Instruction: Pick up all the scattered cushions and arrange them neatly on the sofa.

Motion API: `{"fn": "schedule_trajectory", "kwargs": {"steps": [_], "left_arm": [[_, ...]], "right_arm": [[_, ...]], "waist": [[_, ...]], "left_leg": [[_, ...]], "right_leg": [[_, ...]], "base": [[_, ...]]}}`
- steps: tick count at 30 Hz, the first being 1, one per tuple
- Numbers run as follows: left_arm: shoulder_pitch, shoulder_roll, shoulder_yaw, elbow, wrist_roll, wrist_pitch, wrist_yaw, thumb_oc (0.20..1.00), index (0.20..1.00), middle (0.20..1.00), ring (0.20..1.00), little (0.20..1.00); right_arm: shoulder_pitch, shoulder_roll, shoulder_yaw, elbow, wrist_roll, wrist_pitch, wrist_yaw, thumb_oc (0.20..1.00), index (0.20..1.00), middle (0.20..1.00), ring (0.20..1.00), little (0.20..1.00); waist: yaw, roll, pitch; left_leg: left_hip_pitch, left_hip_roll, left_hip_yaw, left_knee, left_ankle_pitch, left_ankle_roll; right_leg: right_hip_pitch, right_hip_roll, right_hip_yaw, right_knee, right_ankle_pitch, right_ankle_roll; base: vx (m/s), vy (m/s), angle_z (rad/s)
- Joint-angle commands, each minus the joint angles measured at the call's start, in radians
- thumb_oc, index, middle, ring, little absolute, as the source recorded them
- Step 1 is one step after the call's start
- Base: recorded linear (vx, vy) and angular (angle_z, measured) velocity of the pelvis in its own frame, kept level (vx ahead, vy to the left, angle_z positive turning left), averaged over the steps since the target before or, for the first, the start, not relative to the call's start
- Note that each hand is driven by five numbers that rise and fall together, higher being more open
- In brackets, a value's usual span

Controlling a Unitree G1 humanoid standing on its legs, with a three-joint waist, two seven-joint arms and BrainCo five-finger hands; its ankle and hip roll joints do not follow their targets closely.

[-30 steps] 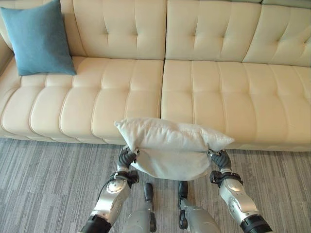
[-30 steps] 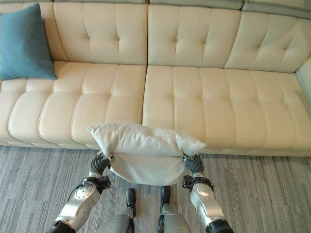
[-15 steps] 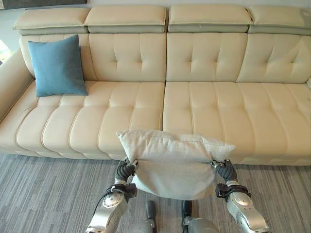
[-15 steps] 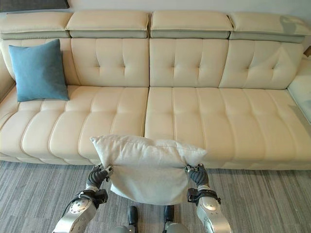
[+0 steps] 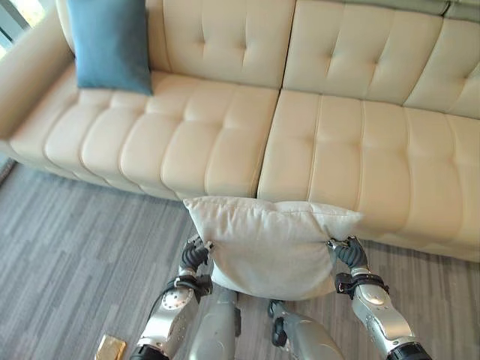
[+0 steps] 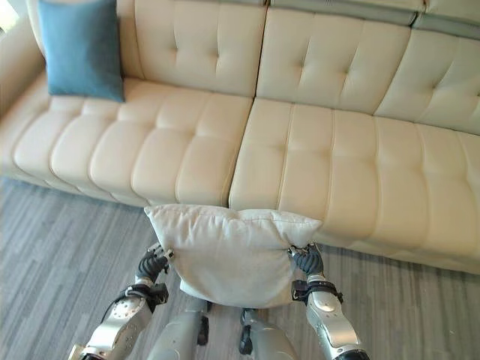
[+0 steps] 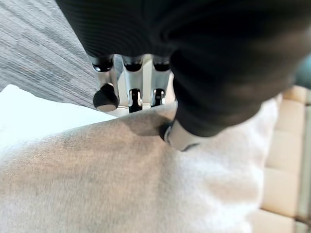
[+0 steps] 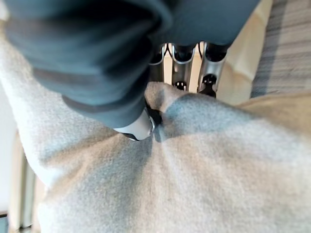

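Presently, item one: white cushion [image 5: 271,244] — held up in the air between both hands, in front of the sofa's [image 5: 337,142] seat edge and above the grey floor [image 5: 67,247], touching neither. Its top edge runs roughly level, the body hanging below.

Left hand [image 5: 195,256]: clamped on the cushion's left side, thumb pressed into the fabric and fingers [image 7: 106,92] curled behind the edge, as its wrist view shows.

Right hand [image 5: 349,255]: clamped on the cushion's right side in the same way, the cloth bunched between thumb and fingers [image 8: 210,73].

Item two: blue cushion [image 5: 111,43] — upright at the sofa's left end, on the seat, leaning on the backrest beside the armrest.

Item three: cream tufted sofa, two seat sections, the join running down near the middle.

Item four: small gold-coloured object [image 5: 109,349] — lying on the floor near the left arm; what it is I cannot tell.
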Motion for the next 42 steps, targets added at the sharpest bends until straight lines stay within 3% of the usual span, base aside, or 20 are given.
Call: {"fn": "schedule_trajectory", "kwargs": {"steps": [1,3,4,7,9,11,14,17,18,20,24,25,27,31,33,35,36,37,38,42], "left_arm": [[-0.015,0.032,0.011,-0.115,0.048,-0.09,-0.013,0.2,0.2,0.2,0.2,0.2],[-0.025,0.043,0.007,-0.114,0.052,-0.09,-0.01,0.2,0.2,0.2,0.2,0.2],[-0.038,0.055,0.003,-0.119,0.053,-0.085,-0.006,0.2,0.2,0.2,0.2,0.2],[-0.05,0.063,-0.006,-0.126,0.055,-0.082,0.003,0.2,0.2,0.2,0.2,0.2],[-0.054,0.061,-0.009,-0.127,0.062,-0.078,0.007,0.2,0.2,0.2,0.2,0.2],[-0.068,0.057,-0.019,-0.123,0.064,-0.079,0.01,0.2,0.2,0.2,0.2,0.2],[-0.088,0.055,-0.018,-0.127,0.062,-0.089,0.012,0.2,0.2,0.2,0.2,0.2],[-0.093,0.047,-0.008,-0.123,0.07,-0.088,0.007,0.2,0.2,0.2,0.2,0.2],[-0.091,0.046,0.006,-0.123,0.09,-0.085,-0.001,0.2,0.2,0.2,0.2,0.2],[-0.086,0.044,0.016,-0.125,0.109,-0.085,-0.008,0.2,0.2,0.2,0.2,0.2],[-0.072,0.023,0.023,-0.128,0.112,-0.093,-0.022,0.2,0.2,0.2,0.2,0.2],[-0.067,0.012,0.024,-0.131,0.1,-0.099,-0.02,0.2,0.2,0.2,0.2,0.2],[-0.067,0.006,0.023,-0.136,0.089,-0.106,-0.014,0.2,0.2,0.2,0.2,0.2],[-0.072,0.004,0.022,-0.141,0.084,-0.11,-0.002,0.2,0.2,0.2,0.2,0.2],[-0.074,0.0,0.032,-0.147,0.076,-0.106,0.01,0.2,0.2,0.2,0.2,0.2],[-0.072,-0.002,0.034,-0.149,0.076,-0.103,0.016,0.2,0.2,0.2,0.2,0.2],[-0.068,-0.002,0.036,-0.151,0.078,-0.1,0.023,0.2,0.2,0.2,0.2,0.2],[-0.064,-0.004,0.034,-0.155,0.073,-0.099,0.026,0.2,0.2,0.2,0.2,0.2],[-0.057,-0.007,0.033,-0.158,0.076,-0.097,0.033,0.2,0.2,0.2,0.2,0.2],[-0.054,-0.013,0.034,-0.154,0.079,-0.095,0.038,0.2,0.2,0.2,0.2,0.2]], "right_arm": [[-0.005,0.041,-0.001,-0.109,-0.033,-0.072,0.011,0.2,0.2,0.2,0.2,0.2],[-0.016,0.049,0.008,-0.104,-0.046,-0.065,0.014,0.2,0.2,0.2,0.2,0.2],[-0.023,0.058,0.016,-0.106,-0.052,-0.065,0.015,0.2,0.2,0.2,0.2,0.2],[-0.032,0.069,0.025,-0.106,-0.063,-0.062,0.017,0.2,0.2,0.2,0.2,0.2],[-0.032,0.074,0.026,-0.104,-0.068,-0.06,0.01,0.2,0.2,0.2,0.2,0.2],[-0.037,0.08,0.023,-0.11,-0.066,-0.058,0.006,0.2,0.2,0.2,0.2,0.2],[-0.052,0.085,0.013,-0.113,-0.049,-0.063,-0.004,0.2,0.2,0.2,0.2,0.2],[-0.053,0.084,0.0,-0.124,-0.04,-0.067,-0.008,0.2,0.2,0.2,0.2,0.2],[-0.045,0.084,-0.007,-0.132,-0.042,-0.069,-0.006,0.2,0.2,0.2,0.2,0.2],[-0.037,0.083,-0.013,-0.141,-0.045,-0.069,0.001,0.2,0.2,0.2,0.2,0.2],[-0.023,0.083,-0.018,-0.136,-0.036,-0.079,0.015,0.2,0.2,0.2,0.2,0.2],[-0.027,0.076,-0.013,-0.142,-0.021,-0.089,0.021,0.2,0.2,0.2,0.2,0.2],[-0.034,0.065,-0.007,-0.15,-0.007,-0.096,0.022,0.2,0.2,0.2,0.2,0.2],[-0.054,0.047,-0.001,-0.165,-0.001,-0.1,0.02,0.2,0.2,0.2,0.2,0.2],[-0.067,0.045,0.0,-0.171,0.0,-0.095,0.013,0.2,0.2,0.2,0.2,0.2],[-0.074,0.05,0.01,-0.176,0.002,-0.095,0.009,0.2,0.2,0.2,0.2,0.2],[-0.08,0.051,0.015,-0.179,-0.004,-0.095,0.003,0.2,0.2,0.2,0.2,0.2],[-0.081,0.05,0.021,-0.181,-0.006,-0.092,0.004,0.2,0.2,0.2,0.2,0.2],[-0.077,0.044,0.028,-0.189,-0.015,-0.087,0.003,0.2,0.2,0.2,0.2,0.2],[-0.072,0.034,0.029,-0.196,-0.027,-0.08,-0.002,0.2,0.2,0.2,0.2,0.2]], "waist": [[-0.037,-0.083,-0.132],[-0.032,-0.095,-0.137],[-0.033,-0.104,-0.133],[-0.046,-0.107,-0.1],[-0.053,-0.101,-0.09],[-0.062,-0.086,-0.069],[-0.068,-0.066,-0.047],[-0.07,-0.064,-0.052],[-0.072,-0.077,-0.069],[-0.072,-0.087,-0.087],[-0.077,-0.089,-0.137],[-0.073,-0.088,-0.14],[-0.062,-0.09,-0.131],[-0.051,-0.093,-0.118],[-0.045,-0.1,-0.117],[-0.039,-0.11,-0.121],[-0.039,-0.114,-0.128],[-0.039,-0.112,-0.132],[-0.043,-0.099,-0.14],[-0.054,-0.087,-0.138]], "left_leg": [[-0.037,-0.112,0.045,-0.035,0.062,-0.024],[-0.015,-0.121,0.058,-0.035,0.046,-0.003],[0.024,-0.136,0.064,-0.035,-0.005,0.046],[0.097,-0.175,0.087,-0.035,-0.057,0.099],[0.12,-0.183,0.091,-0.035,-0.075,0.11],[0.148,-0.176,0.091,-0.035,-0.094,0.113],[0.185,-0.161,0.099,-0.035,-0.105,0.1],[0.223,-0.16,0.108,-0.035,-0.125,0.078],[0.248,-0.166,0.12,-0.035,-0.145,0.065],[0.277,-0.17,0.128,-0.035,-0.163,0.055],[0.312,-0.16,0.112,0.062,-0.208,0.036],[0.269,-0.137,0.108,0.261,-0.159,-0.004],[0.195,-0.121,0.092,0.461,-0.101,-0.046],[0.113,-0.114,0.068,0.63,-0.07,-0.066],[0.088,-0.092,0.087,0.594,-0.089,-0.043],[0.099,-0.088,0.087,0.452,-0.134,-0.014],[0.122,-0.083,0.07,0.275,-0.145,0.001],[0.14,-0.075,0.052,0.174,-0.126,0.0],[0.136,-0.043,0.021,0.037,-0.03,-0.026],[0.097,-0.018,0.008,-0.035,0.03,-0.065]], "right_leg": [[0.319,-0.107,0.04,-0.089,-0.182,0.094],[0.296,-0.131,0.052,-0.014,-0.194,0.107],[0.219,-0.164,0.059,0.197,-0.174,0.13],[0.073,-0.232,0.073,0.499,0.004,0.165],[0.046,-0.255,0.071,0.567,0.032,0.16],[-0.046,-0.236,0.099,0.632,-0.013,0.141],[-0.095,-0.183,0.084,0.463,-0.085,0.129],[-0.072,-0.12,0.098,0.087,-0.015,0.15],[-0.054,-0.115,0.069,-0.116,0.063,0.173],[-0.058,-0.122,0.022,-0.144,0.084,0.19],[0.022,-0.118,0.005,-0.144,0.09,0.166],[0.093,-0.113,-0.003,-0.144,0.067,0.14],[0.147,-0.107,-0.016,-0.144,0.037,0.11],[0.197,-0.099,-0.027,-0.144,0.003,0.08],[0.218,-0.104,-0.03,-0.144,-0.014,0.072],[0.231,-0.113,-0.026,-0.144,-0.026,0.08],[0.232,-0.117,-0.022,-0.144,-0.032,0.088],[0.238,-0.116,-0.018,-0.144,-0.036,0.089],[0.245,-0.109,-0.018,-0.144,-0.054,0.081],[0.288,-0.109,-0.03,-0.144,-0.081,0.074]], "base": [[0.53,0.259,-0.16],[0.42,0.221,-0.11],[0.28,0.201,-0.34],[0.2,0.222,-0.2],[0.14,0.144,-0.04],[0.18,0.113,-0.01],[0.18,0.011,0.11],[0.29,-0.083,-0.29],[0.39,-0.125,-0.11],[0.39,-0.131,0.12],[0.44,-0.147,0.09],[0.43,-0.229,0.14],[0.28,-0.188,0.17],[0.2,-0.127,0.12],[0.17,-0.064,-0.05],[0.2,-0.01,0.14],[0.26,0.025,0.04],[0.32,0.077,-0.04],[0.23,0.063,-0.04],[0.23,0.122,0.01]]}}
